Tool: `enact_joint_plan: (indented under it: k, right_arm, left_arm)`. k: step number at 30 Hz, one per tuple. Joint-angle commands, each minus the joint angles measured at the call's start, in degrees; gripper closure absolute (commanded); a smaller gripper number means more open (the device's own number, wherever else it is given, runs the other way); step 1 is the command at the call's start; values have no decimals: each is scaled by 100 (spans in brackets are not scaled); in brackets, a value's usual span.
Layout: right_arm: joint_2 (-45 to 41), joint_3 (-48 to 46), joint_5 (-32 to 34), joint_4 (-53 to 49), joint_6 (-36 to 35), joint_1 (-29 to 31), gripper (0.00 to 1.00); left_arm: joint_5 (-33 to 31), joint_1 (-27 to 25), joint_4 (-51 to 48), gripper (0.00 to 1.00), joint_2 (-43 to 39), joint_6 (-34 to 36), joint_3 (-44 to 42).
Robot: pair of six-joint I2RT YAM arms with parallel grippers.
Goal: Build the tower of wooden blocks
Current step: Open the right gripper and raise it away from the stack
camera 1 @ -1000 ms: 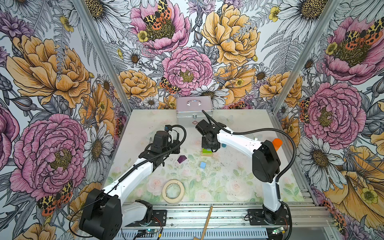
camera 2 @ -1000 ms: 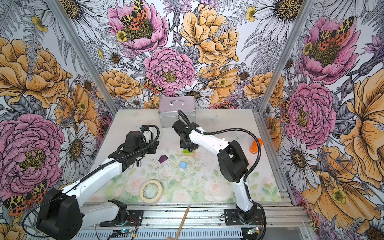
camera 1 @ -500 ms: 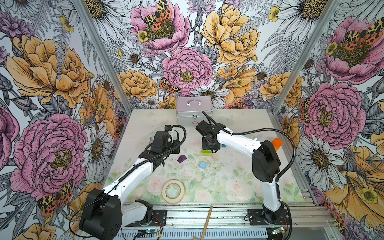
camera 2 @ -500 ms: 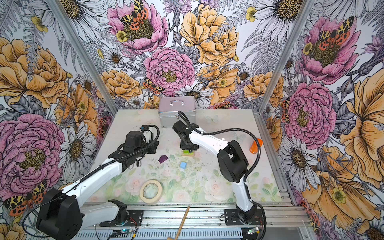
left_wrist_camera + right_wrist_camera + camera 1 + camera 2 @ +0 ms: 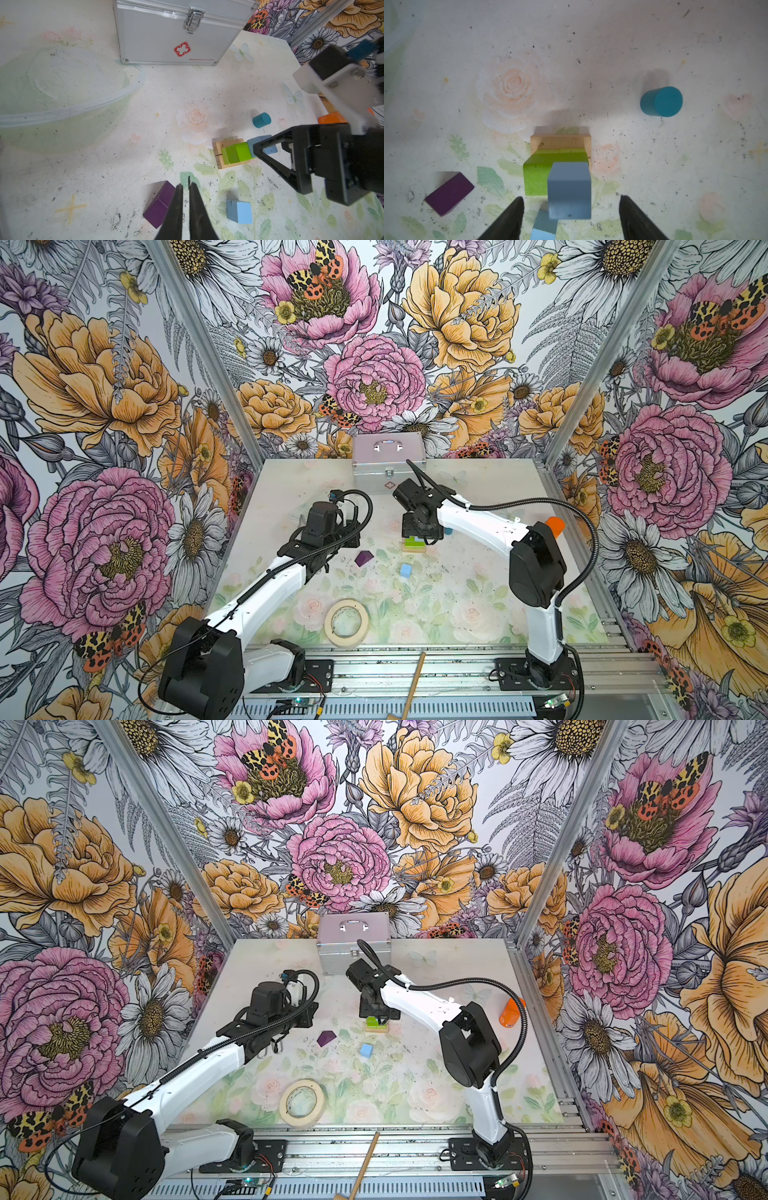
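Tape roll [image 5: 346,622] nearest, well in front of the tower [image 5: 413,544]. Loose light-blue cube [image 5: 405,570] just in front of the tower, purple roof block [image 5: 364,558] front-left of it, both flat on the mat. Left gripper [image 5: 185,186] left of the tower, near the purple roof block, fingers pinched together, nothing in them. Tower: tan bars [image 5: 560,141], lime-green blocks [image 5: 536,176], top light-blue cube [image 5: 569,187]. Right gripper [image 5: 570,199] above the tower, jaws spread wide either side of the top light-blue cube, clear of it. Teal cylinder [image 5: 661,101] behind-right of the tower. Silver case [image 5: 388,466] well behind.
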Motion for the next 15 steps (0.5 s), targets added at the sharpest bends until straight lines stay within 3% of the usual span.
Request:
enact_joint_plan:
  k: [1,11,15]
  right_arm:
    - [-653,-53,238,36,-35,82,22]
    - [-2108,-992,651,461,-270,160,22]
    - [-2730,-1733,581,1027,-403,137,22]
  left_arm:
    - [-108,-65,37,88,-101,6,15]
    - [-808,-698,-764,79,-531,-13,390]
    - [-1091,-970,-1096,68,-844,-119,471]
